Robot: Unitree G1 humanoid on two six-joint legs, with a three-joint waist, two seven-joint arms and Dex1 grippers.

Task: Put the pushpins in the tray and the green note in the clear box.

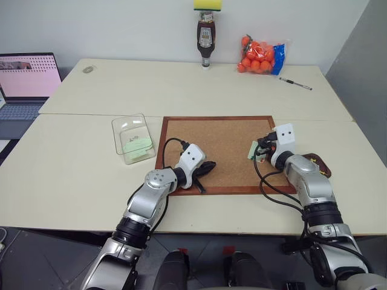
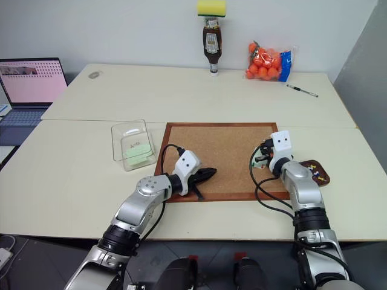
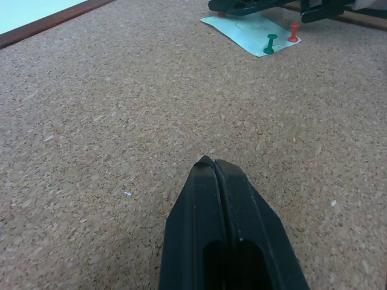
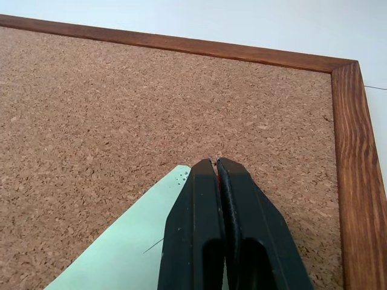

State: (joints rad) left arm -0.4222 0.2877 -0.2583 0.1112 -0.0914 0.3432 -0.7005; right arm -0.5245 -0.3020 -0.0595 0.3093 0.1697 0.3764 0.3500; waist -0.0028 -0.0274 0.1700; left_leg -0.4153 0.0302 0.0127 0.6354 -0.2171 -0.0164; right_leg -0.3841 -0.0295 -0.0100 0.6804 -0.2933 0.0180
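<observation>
Lighting bright, even, diffuse from overhead; shadows soft and faint. Head views sharp, colours clear. Laptop screen (image 1: 29, 75) glowed pinkish. Wrist views crisp on cork, near fingers slightly soft.

Two pale tables (image 1: 181, 90) against a white wall (image 1: 121, 24); dark floor (image 1: 42, 254).

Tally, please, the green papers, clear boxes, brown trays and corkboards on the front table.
Green papers: 2
Clear box: 1
Brown tray: 1
Corkboard: 1
Total: 5
</observation>
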